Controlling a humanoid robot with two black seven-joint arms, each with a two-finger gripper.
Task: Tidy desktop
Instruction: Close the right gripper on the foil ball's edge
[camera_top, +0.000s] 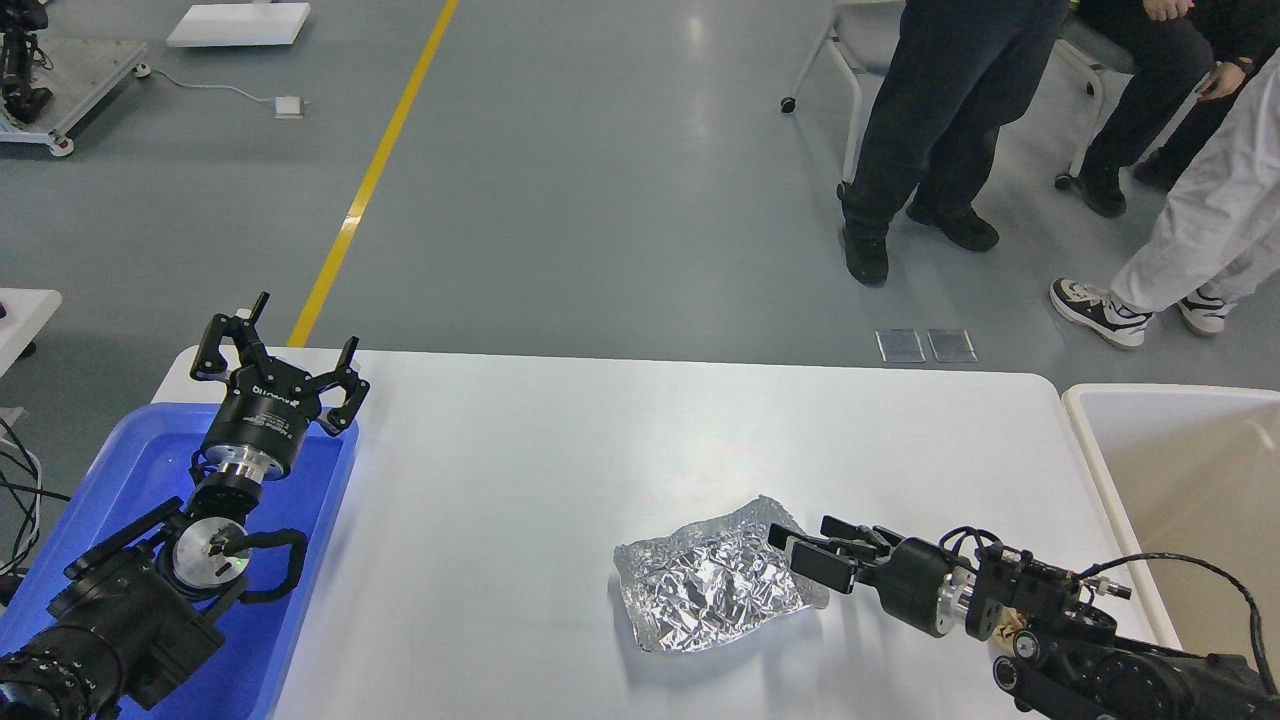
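Note:
The white desktop (560, 450) holds a crumpled sheet of silver foil (710, 588) right of centre. My right gripper (806, 550) lies low over the desktop at the foil's right edge, its fingers apart with the edge between or just under them. It is open. A crumpled brown paper ball is almost fully hidden behind my right arm; only a sliver (1012, 620) shows. My left gripper (275, 350) is open and empty, raised over the far end of the blue tray (120, 480).
A cream-beige tub (1180, 470) stands against the desktop's right edge. The blue tray sits at the left edge under my left arm. People (930, 130) stand on the floor beyond the far right corner.

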